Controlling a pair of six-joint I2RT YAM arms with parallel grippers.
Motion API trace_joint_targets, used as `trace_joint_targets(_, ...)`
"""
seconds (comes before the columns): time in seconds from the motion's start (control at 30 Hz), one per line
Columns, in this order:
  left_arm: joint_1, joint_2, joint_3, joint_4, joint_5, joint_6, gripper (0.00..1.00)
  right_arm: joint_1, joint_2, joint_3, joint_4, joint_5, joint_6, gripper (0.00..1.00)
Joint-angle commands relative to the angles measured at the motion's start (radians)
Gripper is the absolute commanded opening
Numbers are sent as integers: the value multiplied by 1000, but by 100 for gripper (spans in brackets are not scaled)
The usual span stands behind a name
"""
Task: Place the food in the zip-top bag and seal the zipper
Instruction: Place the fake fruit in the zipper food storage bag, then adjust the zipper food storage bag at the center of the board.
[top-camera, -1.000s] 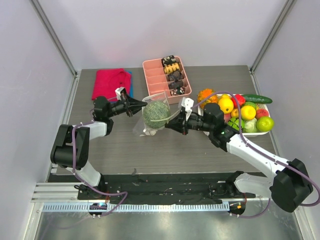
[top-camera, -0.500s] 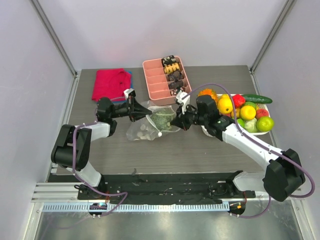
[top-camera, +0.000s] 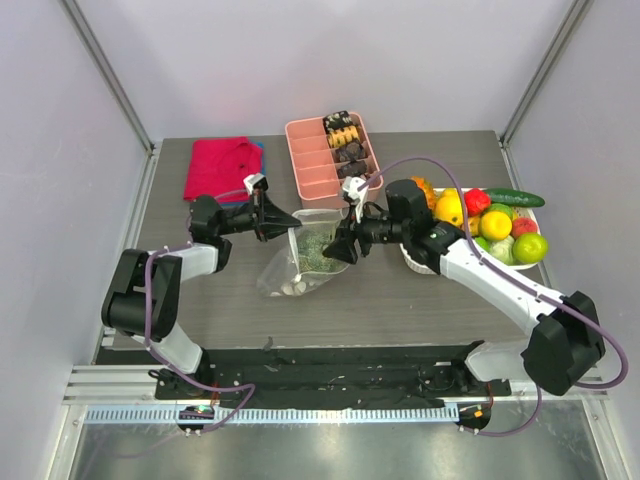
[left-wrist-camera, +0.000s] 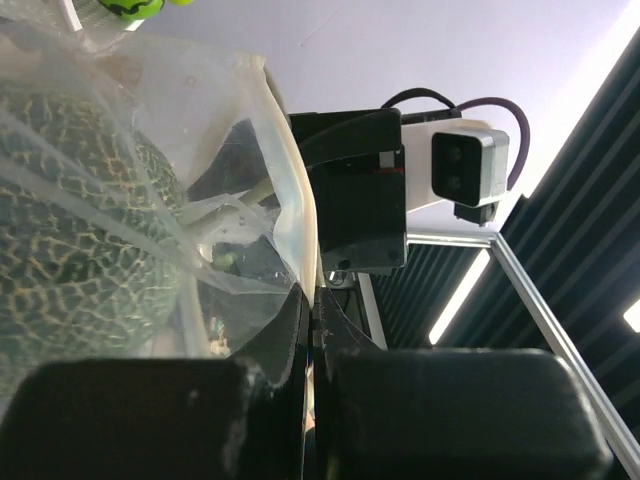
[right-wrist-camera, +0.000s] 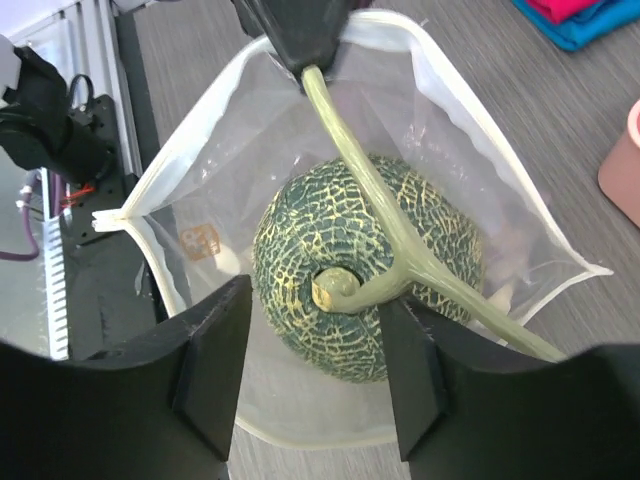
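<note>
Though the bag (top-camera: 288, 272) carries a small orange mark (right-wrist-camera: 199, 241), you cannot read it. Your left arm stretches toward 3 o'clock, its end effector (top-camera: 287, 222) clenched on the bag's rim. Your right arm reaches toward 9 o'clock, its end effector (top-camera: 341, 250) released above the melon (right-wrist-camera: 370, 250), which sits inside the bag at mid-worktop (top-camera: 420, 300).

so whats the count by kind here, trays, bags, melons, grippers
trays: 2, pink tray and white fruit tray
zip-top bag: 1
melon: 1, inside the bag
grippers: 2, left gripper and right gripper
total: 6
</note>
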Motion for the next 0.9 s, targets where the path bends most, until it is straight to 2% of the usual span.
trace_joint_targets(0.0,1,-13,20,80,10,-156,0,0,-42,86,-31,-47,89,61)
trace_joint_targets(0.17,5,-10,19,87,2,-154,0,-38,-183,14,-100,24,311,65)
trace_joint_targets(0.3,7,-6,20,89,4,-156,0,-41,-320,-58,-134,107,391,65)
trace_joint_targets(0.4,5,-6,19,89,-1,-154,0,-40,-348,-117,-133,188,455,64)
trace_joint_targets(0.53,7,-7,19,89,1,-153,0,-40,-276,-154,-122,223,526,56)
trace_joint_targets(0.77,5,-13,10,83,1,-144,0,-40,-136,-206,23,185,679,55)
trace_joint_targets(0.87,5,-16,7,80,5,-136,0,-35,-107,-211,50,179,698,51)
